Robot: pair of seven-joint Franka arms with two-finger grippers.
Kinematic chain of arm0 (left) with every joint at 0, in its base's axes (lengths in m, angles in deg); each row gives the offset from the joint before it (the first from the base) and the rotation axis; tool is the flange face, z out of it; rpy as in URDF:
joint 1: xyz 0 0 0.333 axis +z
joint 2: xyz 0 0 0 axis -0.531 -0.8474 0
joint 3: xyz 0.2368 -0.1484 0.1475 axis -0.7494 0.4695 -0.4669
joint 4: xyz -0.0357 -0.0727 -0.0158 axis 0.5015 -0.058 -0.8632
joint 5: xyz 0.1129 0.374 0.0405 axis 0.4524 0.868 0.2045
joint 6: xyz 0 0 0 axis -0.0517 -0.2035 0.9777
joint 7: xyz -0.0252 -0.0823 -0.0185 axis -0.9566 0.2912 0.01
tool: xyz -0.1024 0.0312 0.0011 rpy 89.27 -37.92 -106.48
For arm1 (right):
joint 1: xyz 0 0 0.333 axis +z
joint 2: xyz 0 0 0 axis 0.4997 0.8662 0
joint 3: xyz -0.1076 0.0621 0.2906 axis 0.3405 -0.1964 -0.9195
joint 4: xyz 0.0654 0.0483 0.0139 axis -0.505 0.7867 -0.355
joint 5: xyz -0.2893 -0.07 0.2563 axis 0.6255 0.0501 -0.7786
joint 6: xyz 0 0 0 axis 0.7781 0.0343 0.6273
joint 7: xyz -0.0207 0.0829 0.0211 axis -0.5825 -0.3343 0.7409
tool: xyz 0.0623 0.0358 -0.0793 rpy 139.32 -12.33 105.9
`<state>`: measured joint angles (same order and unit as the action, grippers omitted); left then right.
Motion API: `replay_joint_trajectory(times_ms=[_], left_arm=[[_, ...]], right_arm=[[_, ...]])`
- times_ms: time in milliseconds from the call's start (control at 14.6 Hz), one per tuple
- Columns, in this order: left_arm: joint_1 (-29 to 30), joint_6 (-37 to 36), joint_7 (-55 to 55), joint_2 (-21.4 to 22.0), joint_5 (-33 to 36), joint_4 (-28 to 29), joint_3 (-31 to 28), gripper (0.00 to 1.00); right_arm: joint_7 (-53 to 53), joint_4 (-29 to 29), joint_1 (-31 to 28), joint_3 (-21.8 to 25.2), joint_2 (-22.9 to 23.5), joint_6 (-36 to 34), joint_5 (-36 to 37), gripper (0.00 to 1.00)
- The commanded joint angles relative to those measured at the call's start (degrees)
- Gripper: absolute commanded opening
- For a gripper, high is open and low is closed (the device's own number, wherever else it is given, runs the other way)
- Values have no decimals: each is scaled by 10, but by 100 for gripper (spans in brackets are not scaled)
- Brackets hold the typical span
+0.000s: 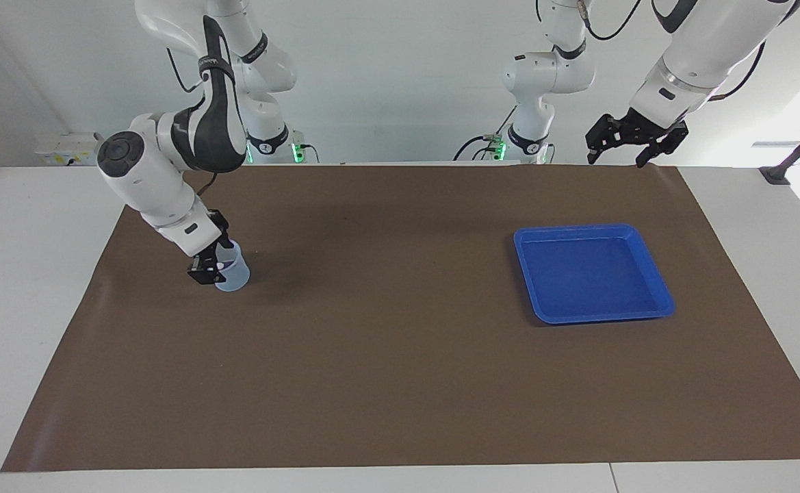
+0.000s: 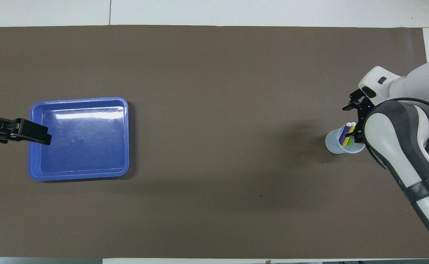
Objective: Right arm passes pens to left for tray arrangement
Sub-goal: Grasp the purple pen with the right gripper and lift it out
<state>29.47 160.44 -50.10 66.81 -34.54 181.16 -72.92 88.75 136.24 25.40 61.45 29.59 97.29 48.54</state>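
A translucent pale-blue cup (image 1: 234,272) (image 2: 334,143) stands on the mat toward the right arm's end, with the pens upright in it. The overhead view shows a purple pen (image 2: 343,134), a yellow pen (image 2: 351,129) and a green pen (image 2: 347,142), the purple and yellow with pale tops. My right gripper (image 1: 209,266) (image 2: 354,135), blue light on, is down at the cup's mouth among the pen tops. The blue tray (image 1: 591,274) (image 2: 82,139) lies with nothing in it toward the left arm's end. My left gripper (image 1: 616,161) (image 2: 42,136) waits open, raised high above the tray's side.
A brown mat (image 1: 400,356) (image 2: 214,91) covers most of the white table (image 1: 23,287). Bare mat stretches between the cup and the tray. Both arm bases stand at the robots' edge.
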Motion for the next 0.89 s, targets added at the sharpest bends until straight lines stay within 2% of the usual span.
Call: replay_joint_trajectory(times_ms=[0,68,205,410,819], left_arm=[[-2,11,-6,20,9,24,1,100],[-3,11,-6,20,9,24,1,100],[-3,11,-6,20,9,24,0,100],[-2,11,-6,20,9,24,0,100],[-2,11,-6,20,9,24,0,100]], right_arm=[[21,47,-7,-4,-25,46,-12,77],[22,57,-4,-4,-26,65,-12,73],[21,74,-2,-4,-33,73,-12,73],[26,76,-8,-4,-34,72,-12,73],[36,76,-10,-4,-35,70,-12,63]])
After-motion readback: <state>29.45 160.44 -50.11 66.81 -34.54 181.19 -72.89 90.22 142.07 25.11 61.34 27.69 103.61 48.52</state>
